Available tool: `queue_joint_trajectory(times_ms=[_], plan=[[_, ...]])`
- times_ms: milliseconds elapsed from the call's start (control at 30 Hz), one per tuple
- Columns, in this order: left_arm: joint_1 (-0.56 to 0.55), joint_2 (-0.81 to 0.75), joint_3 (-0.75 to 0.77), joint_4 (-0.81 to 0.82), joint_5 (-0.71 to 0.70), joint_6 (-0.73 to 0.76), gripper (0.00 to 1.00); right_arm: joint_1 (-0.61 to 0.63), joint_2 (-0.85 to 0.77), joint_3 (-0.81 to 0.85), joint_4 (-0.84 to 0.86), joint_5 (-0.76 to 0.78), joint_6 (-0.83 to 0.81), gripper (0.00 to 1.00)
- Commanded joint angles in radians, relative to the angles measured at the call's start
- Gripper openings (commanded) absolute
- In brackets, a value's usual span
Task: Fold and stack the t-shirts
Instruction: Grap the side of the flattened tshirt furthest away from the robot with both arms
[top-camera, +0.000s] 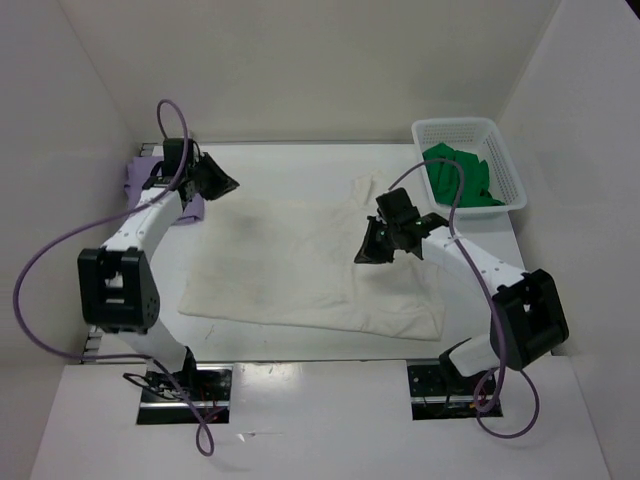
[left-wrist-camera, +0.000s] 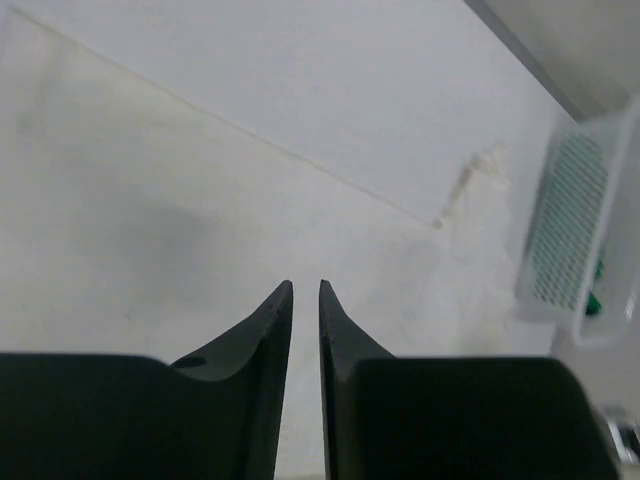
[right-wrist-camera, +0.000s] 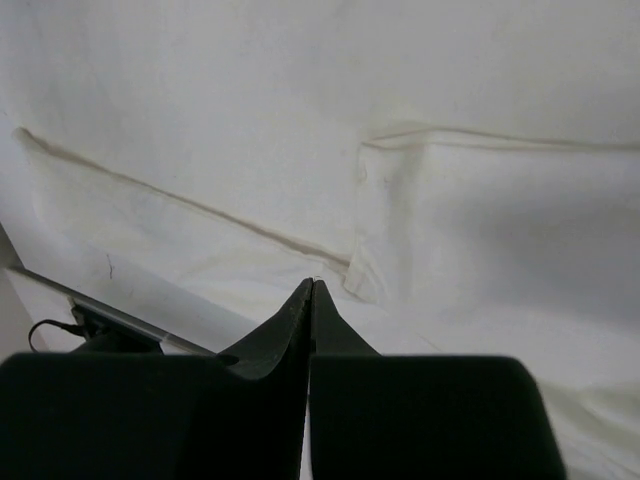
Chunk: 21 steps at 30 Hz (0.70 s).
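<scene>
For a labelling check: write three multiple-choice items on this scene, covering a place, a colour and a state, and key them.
1. The green t-shirt lies: A in the basket; B on a chair; C on a hook.
2. The far-left t-shirt is: A green; B lavender; C red.
3. The right pincer is: A wide open; B shut on green cloth; C shut, empty.
Key: A, green cloth shows inside the mesh walls; B, pale purple cloth shows beside the left arm; C, its fingers meet with nothing between.

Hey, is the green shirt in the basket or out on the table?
In: the green shirt lies bunched inside the white basket, far right.
</scene>
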Motion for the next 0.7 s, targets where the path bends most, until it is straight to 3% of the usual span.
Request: queue_joint_trajectory(times_ms=[0, 267, 500, 667], plan=[[0.045, 0.233, 0.074, 0.044, -0.199, 0.039, 0.24, 0.003, 0.069, 0.070, 0.044, -0.020, -0.072, 0.00], [0.077, 0.503, 0.378, 0.031, -0.401, 0.156, 0.54, -0.018, 0.096, 0.071, 0.082, -0.043, -0.072, 0.00], [0.077, 0.611, 0.458, -0.017, -0.452, 0.211, 0.55, -0.038, 0.116, 0.071, 0.093, -0.043, -0.083, 0.03], [0.077, 0.664, 0.489, -0.026, -0.440, 0.211, 0.49, -0.047, 0.135, 0.090, 0.093, -0.043, -0.083, 0.05]])
